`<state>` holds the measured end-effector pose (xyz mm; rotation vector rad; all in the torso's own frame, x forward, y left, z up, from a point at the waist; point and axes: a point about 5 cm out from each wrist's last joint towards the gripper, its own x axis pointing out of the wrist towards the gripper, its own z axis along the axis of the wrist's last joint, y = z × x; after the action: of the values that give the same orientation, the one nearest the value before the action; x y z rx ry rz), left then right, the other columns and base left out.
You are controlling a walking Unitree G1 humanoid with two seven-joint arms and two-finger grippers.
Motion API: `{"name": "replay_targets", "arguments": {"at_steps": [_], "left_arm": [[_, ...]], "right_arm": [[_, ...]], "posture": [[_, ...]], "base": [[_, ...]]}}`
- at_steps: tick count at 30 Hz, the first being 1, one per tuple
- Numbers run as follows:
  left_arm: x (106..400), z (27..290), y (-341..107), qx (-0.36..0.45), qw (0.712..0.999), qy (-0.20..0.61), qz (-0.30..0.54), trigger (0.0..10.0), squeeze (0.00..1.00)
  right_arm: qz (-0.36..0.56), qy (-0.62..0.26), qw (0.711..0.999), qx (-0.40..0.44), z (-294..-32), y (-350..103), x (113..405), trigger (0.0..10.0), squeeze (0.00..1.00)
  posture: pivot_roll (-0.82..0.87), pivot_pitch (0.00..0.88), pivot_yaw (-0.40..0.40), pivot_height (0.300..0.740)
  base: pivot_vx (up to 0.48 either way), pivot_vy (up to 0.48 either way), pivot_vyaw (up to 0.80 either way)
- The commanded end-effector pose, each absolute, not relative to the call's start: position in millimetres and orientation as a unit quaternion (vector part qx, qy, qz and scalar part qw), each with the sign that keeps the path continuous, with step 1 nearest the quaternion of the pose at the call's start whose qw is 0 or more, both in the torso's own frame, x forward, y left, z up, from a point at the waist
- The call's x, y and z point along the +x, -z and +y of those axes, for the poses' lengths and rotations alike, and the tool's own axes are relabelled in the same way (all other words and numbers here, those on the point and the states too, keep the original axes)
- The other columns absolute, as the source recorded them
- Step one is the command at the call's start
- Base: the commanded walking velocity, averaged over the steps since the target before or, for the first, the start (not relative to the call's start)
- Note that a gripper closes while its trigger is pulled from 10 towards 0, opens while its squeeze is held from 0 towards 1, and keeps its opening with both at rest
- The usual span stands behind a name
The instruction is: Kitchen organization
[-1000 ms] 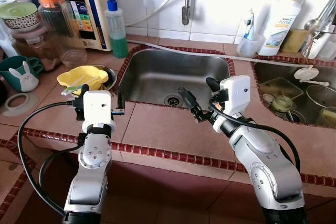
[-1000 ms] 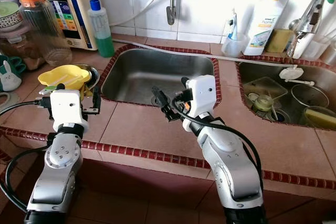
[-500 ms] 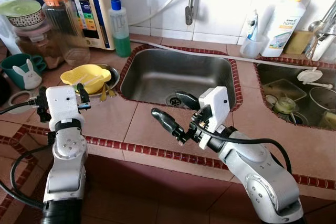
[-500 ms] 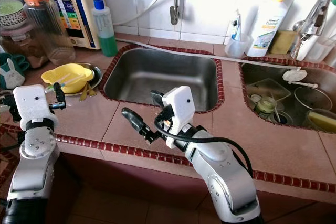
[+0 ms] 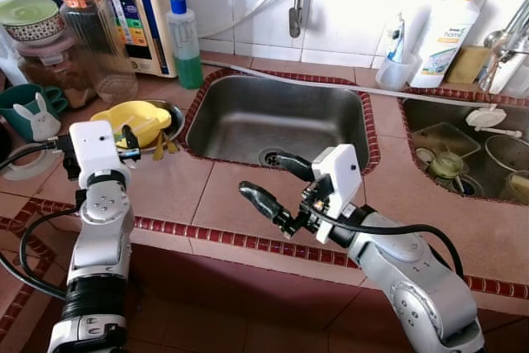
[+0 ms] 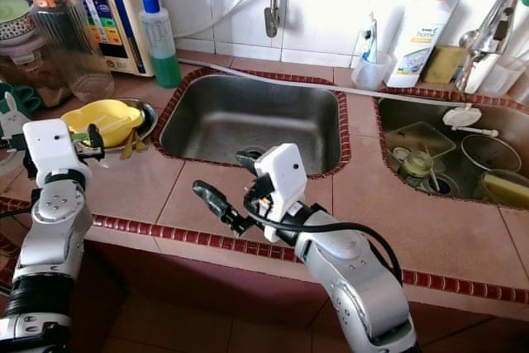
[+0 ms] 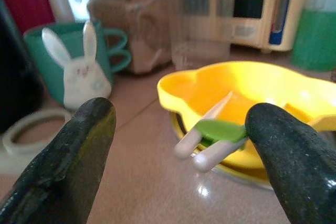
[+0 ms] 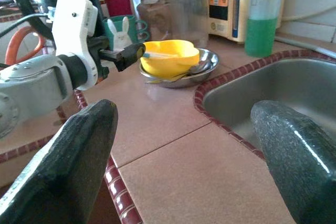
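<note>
we see the left gripper (image 7: 178, 145) low over the tiled counter (image 5: 248, 196), jaws spread wide, nothing between them. just ahead of the jaws sits the yellow bowl (image 7: 252, 95), resting in a steel dish (image 8: 197, 69); most of the dish is hidden under the bowl, so we can't tell what else lies in it. two pale utensil handles joined by a green clip (image 7: 218, 132) stick out over the bowl rim toward the jaws, close to the finger on the bowl's side, not touching as far as we can tell. their far ends are inside the bowl.

beyond the jaws and off to the other side: a teal rabbit mug (image 7: 79, 69), a white ring (image 7: 26, 132) flat on the counter beside it, partly cut off behind the fingertip. behind the bowl a clear jar (image 5: 95, 35) with an orange lid, blurred in the left wrist view, and a green soap bottle (image 5: 185, 43).

the right gripper (image 5: 277, 188) hovers over the counter at the near edge of the empty sink (image 5: 281, 117), jaws wide apart, holding nothing. one finger hangs over the sink rim, the other over bare tile. far ahead of these jaws stand the left arm and the bowl.

the second sink (image 5: 463, 155) holds dishes, cut off at the frame edge; contents hard to make out.
</note>
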<state>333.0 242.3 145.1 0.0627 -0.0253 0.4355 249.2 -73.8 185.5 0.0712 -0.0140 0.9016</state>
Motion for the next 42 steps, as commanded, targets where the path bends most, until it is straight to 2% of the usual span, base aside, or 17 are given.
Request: {"name": "replay_targets", "arguments": {"at_steps": [1,2,3,5,19,24,26,42], "left_arm": [[335.3,243.0,-146.2,0.015,0.977,-0.214,-0.014,4.5,0.0],[336.4,243.1,-145.2,0.008,0.977,-0.211,-0.015,1.8,0.0],[336.8,243.2,-145.2,0.008,0.977,-0.211,-0.016,1.5,0.0],[337.3,243.3,-145.3,0.008,0.978,-0.21,-0.018,0.2,0.0],[339.3,237.3,-146.9,-0.006,0.981,-0.19,-0.03,0.0,0.0],[339.4,237.9,-149.6,-0.006,0.981,-0.189,-0.036,0.0,0.0],[339.3,237.9,-150.4,-0.006,0.981,-0.189,-0.038,0.0,0.0],[340.9,238.9,-156.8,0.0,0.98,-0.19,-0.052,0.0,0.0]], "right_arm": [[-0.01,-0.462,0.886,0.037,-69.4,-189.3,241.7,10.0,0.0],[0.0,-0.481,0.875,0.042,-68.1,-188.1,238.3,10.0,0.0],[0.003,-0.488,0.872,0.045,-68.1,-187.8,237.2,10.0,0.0],[0.009,-0.494,0.868,0.052,-70.2,-187.3,236.3,10.0,0.0],[0.031,-0.51,0.858,0.055,-89.5,-187.7,241.7,10.0,0.0],[0.054,-0.584,0.805,0.083,-93.1,-195.8,233.1,10.0,0.0],[0.058,-0.593,0.799,0.08,-93.8,-195.7,232.2,10.0,0.0],[0.065,-0.604,0.792,0.064,-99.6,-198.4,237.6,10.0,0.0]], "posture": [[-0.04,0.075,0.016,0.74],[-0.04,0.075,0.016,0.74],[-0.04,0.076,0.015,0.74],[-0.04,0.076,0.016,0.74],[-0.04,0.075,0.021,0.74],[-0.03,0.074,0.022,0.74],[-0.03,0.074,0.022,0.74],[-0.03,0.074,0.025,0.74]], "base": [[0.0,0.0,0.0],[0.0,0.0,0.0],[0.0,0.0,0.0],[0.0,0.0,0.0],[0.0,0.0,0.0],[0.0,0.0,0.0],[0.0,0.0,0.0],[0.0,0.0,0.0]]}}
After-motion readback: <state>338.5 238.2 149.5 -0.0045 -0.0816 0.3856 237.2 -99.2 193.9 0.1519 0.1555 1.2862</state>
